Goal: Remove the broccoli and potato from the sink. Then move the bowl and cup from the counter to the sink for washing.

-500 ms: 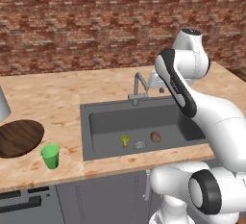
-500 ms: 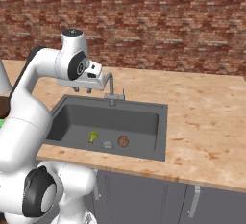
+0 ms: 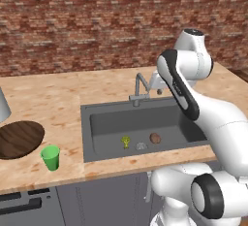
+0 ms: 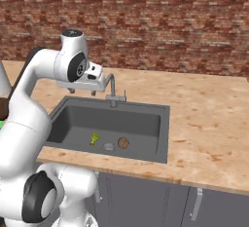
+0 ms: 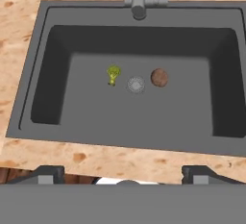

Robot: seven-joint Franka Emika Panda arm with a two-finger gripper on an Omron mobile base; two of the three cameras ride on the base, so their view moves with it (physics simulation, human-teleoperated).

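Overhead, your tool (image 4: 81,90) hangs wide apart above the sink (image 5: 43,98), gripping and touching nothing. Broccoli (image 5: 113,73) and potato (image 5: 159,77) lie on the basin floor, either side of the drain (image 5: 136,84), well off the walls. Bowl (image 3: 19,138) and cup (image 3: 50,157) sit on the tabletop (image 3: 58,99), left of the sink.
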